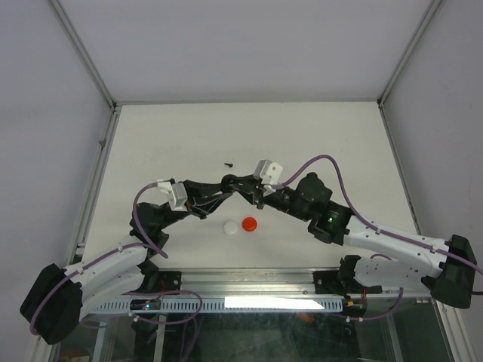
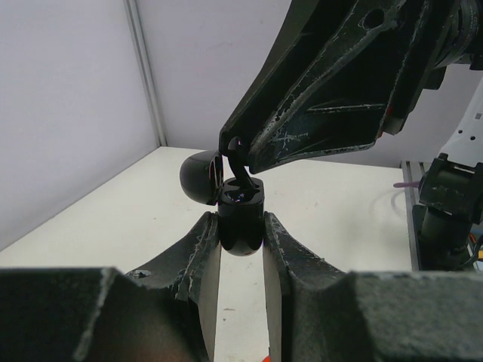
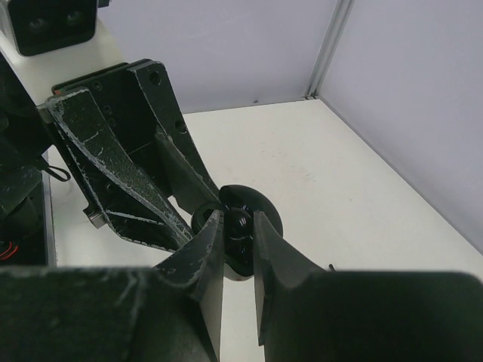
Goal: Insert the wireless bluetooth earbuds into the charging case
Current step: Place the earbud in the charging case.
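1. While your left pincer (image 2: 241, 219) clamps the open black charging case (image 2: 241, 240) above the middle of the counter (image 1: 189, 136), your right pincer (image 3: 236, 222) pinches a black earbud (image 2: 239, 179) just over its sockets.
2. Expect a light, slick, rigid bud; grip its head, stem down.

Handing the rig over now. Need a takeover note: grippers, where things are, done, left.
Left gripper: shut on the open black case, held above the table, lid flipped back.
Right gripper: shut on a black earbud at the case's mouth; seated or not, cannot tell.
On the table: loose black bud farther out; white case and red case nearer the bases.
Done: case open, first bud at it.
Left: seat it, release, probably fetch the loose bud.
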Tool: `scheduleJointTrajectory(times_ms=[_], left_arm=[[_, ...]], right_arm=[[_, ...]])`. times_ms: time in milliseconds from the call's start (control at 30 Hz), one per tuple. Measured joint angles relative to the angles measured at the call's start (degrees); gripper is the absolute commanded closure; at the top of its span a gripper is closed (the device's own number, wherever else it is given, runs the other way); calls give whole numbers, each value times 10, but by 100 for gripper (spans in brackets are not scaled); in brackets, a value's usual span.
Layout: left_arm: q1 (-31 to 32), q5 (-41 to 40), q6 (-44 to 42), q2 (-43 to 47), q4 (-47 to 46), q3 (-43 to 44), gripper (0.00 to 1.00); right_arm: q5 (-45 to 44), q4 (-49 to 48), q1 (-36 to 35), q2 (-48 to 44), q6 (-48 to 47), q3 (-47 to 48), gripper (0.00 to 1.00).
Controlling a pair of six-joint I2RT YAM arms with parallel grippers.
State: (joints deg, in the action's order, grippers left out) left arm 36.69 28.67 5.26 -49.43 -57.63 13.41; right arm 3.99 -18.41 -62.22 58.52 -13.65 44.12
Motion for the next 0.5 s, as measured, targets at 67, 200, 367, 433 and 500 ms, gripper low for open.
scheduleJointTrajectory(times_ms=[67, 200, 367, 433, 500], left_arm=[[0, -1, 4, -1, -3, 0, 100], [0, -5, 17, -3, -7, 0, 100], [0, -13, 35, -7, -8, 0, 100], [0, -16, 43, -7, -11, 0, 100], [0, -16, 49, -7, -19, -1, 100]], right_arm=[[2, -2, 0, 0, 0, 0, 90], [7, -15, 0, -3, -4, -8, 89], [11, -27, 1, -5, -10, -17, 89], [12, -29, 1, -5, -11, -17, 88], [14, -33, 1, -5, -10, -17, 87]])
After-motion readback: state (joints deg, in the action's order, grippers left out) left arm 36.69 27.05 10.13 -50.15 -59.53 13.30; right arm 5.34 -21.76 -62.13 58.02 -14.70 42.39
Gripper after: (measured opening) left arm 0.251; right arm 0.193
